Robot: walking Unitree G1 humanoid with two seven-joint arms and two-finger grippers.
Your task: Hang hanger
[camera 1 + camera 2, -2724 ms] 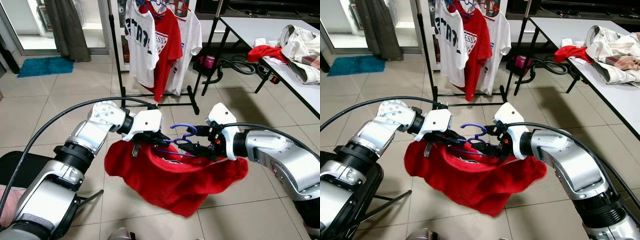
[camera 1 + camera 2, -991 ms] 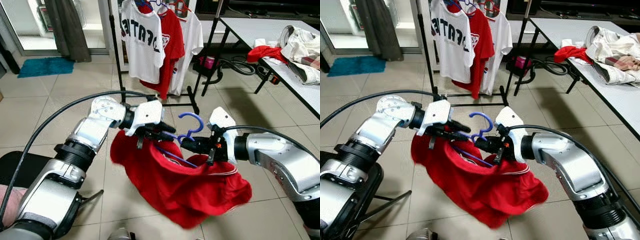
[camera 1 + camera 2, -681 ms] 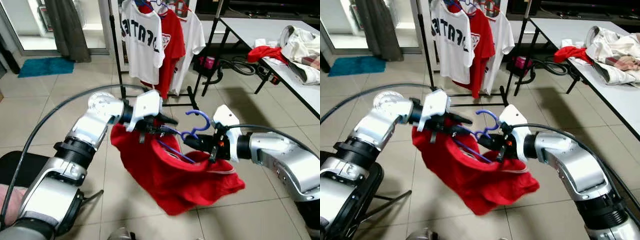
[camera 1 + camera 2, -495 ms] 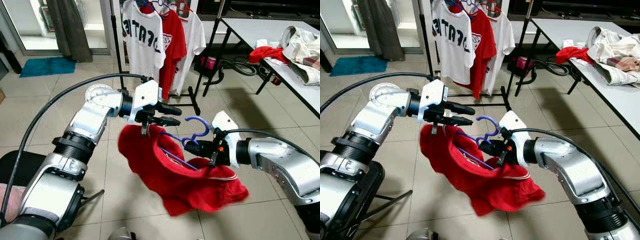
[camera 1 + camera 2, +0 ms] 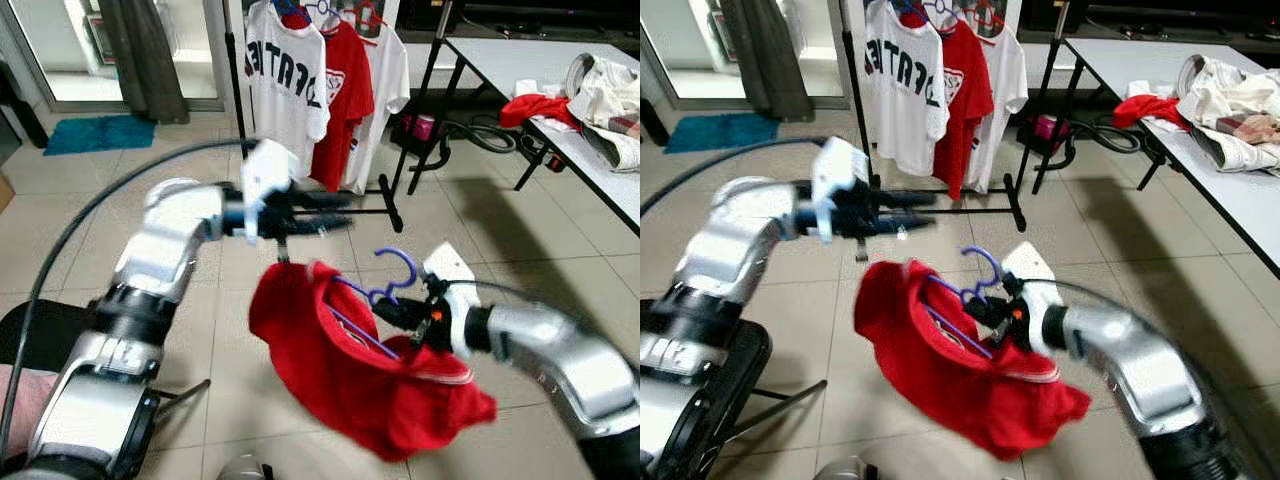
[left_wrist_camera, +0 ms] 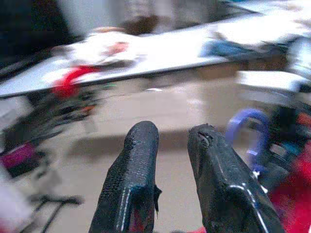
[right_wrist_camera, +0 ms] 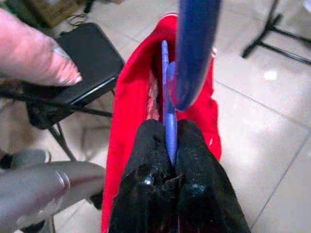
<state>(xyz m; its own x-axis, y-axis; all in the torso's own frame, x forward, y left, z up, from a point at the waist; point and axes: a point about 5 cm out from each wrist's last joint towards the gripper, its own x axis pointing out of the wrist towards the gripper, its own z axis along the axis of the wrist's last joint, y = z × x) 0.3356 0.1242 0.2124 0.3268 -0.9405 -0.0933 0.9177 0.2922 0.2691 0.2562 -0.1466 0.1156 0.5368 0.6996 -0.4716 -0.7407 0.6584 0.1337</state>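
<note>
A tiled floor [image 5: 90,190] spreads out ahead, with a white table [image 5: 560,90] at the far right carrying heaped clothes [image 5: 600,90]. Behind stands a black rack [image 5: 235,110] hung with 3 shirts: 2 white and 1 red [image 5: 345,85] between them. A teal mat [image 5: 95,133] lies by the doorway at far left.

In front, a red T-shirt [image 5: 370,375] hangs in mid-air off a blue hanger [image 5: 385,285], draped low to the floor and clear of the rack. The hanger's hook points up, just above the right gripper [image 7: 167,141]. That gripper's 2 fingers [image 7: 197,145] are clamped on the hanger's thin blue neck, below the hook, with the shirt collar right beneath them.

The left gripper [image 6: 172,145] is raised above and to the left of the shirt, blurred, pointing toward the rack's base. Its 2 fingers [image 6: 141,150] stand slightly apart with nothing between them. The hanger's hook shows blurred beyond them in the left wrist view.
</note>
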